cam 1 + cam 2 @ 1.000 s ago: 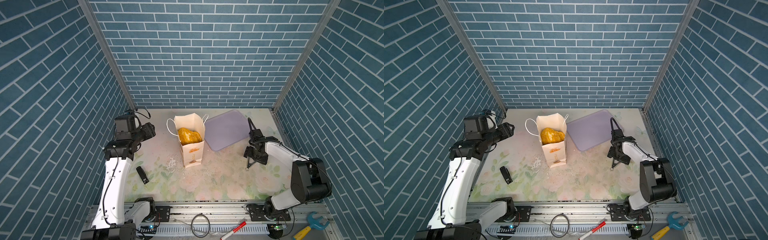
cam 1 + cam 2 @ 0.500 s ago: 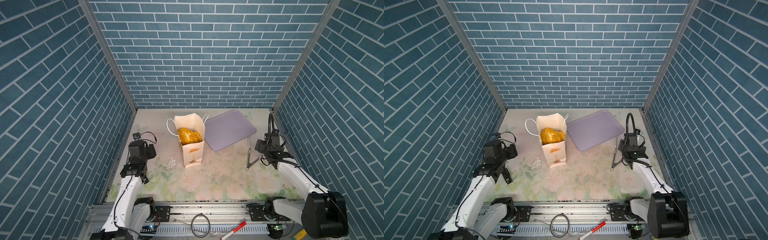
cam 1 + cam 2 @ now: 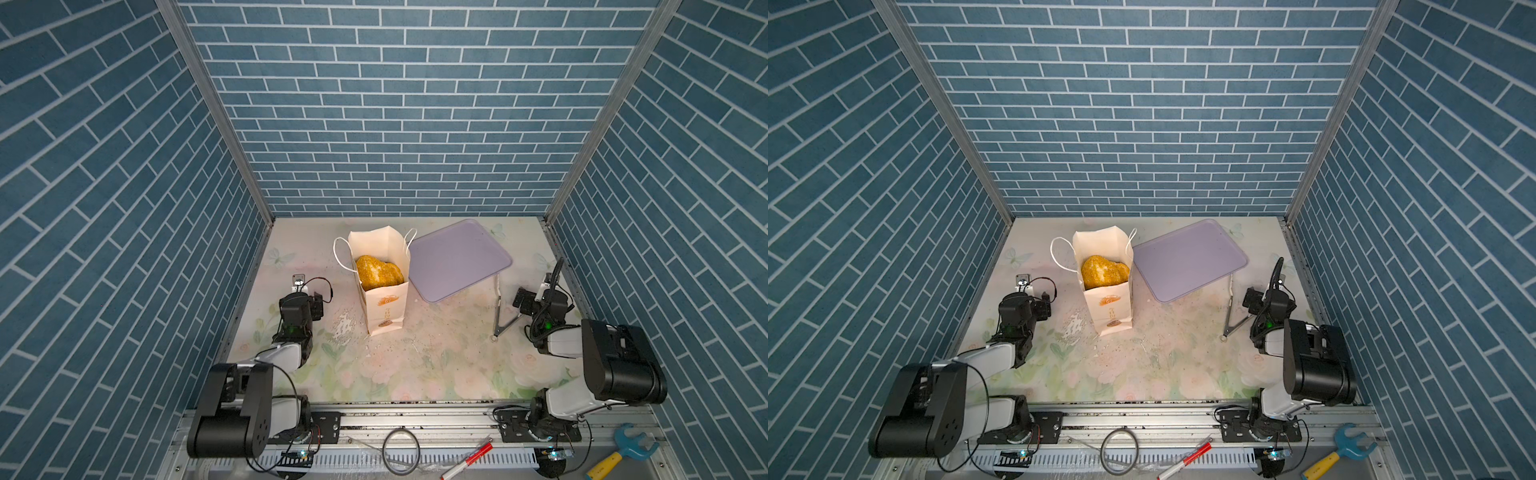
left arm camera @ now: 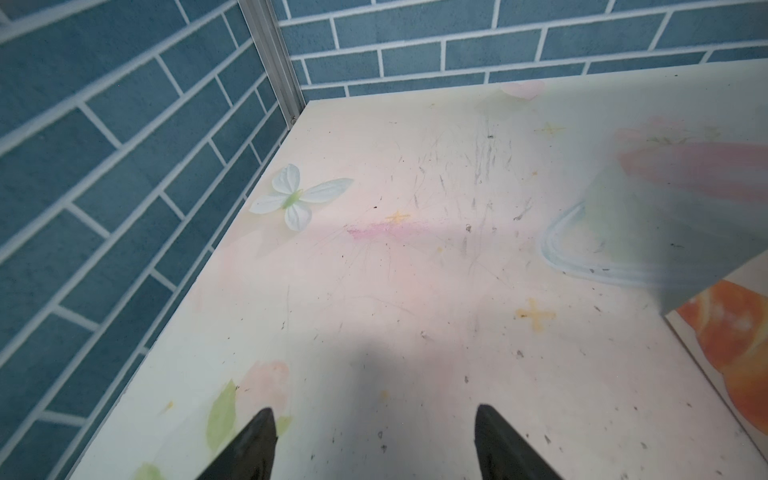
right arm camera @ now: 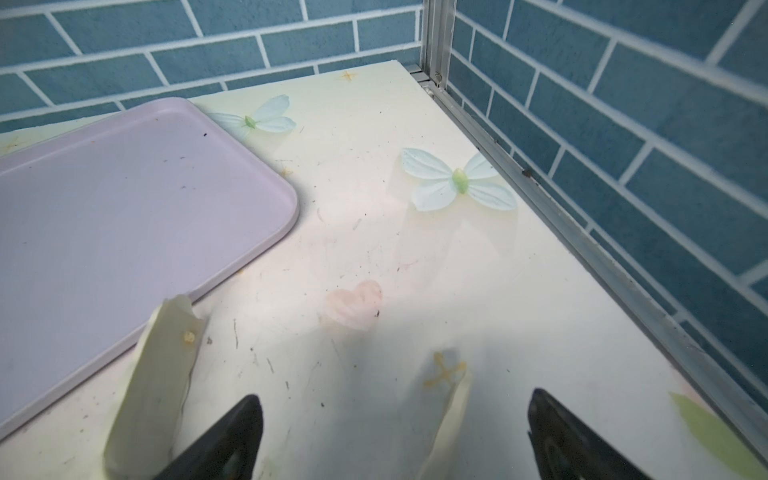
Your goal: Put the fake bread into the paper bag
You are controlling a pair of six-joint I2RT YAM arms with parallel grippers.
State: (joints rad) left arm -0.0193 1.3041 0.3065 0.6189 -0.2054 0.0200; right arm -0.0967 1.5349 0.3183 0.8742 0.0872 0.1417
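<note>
While fake bread (image 3: 379, 272) sits in paper bag (image 3: 384, 307) mid-frame on bench (image 3: 415, 365), we see left fingers (image 4: 249, 449), right fingers (image 5: 224, 440) spread wide, gripping nothing.

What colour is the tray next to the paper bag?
The tray is plain pale lilac, with no pattern. It shows best in the right wrist view.
</note>
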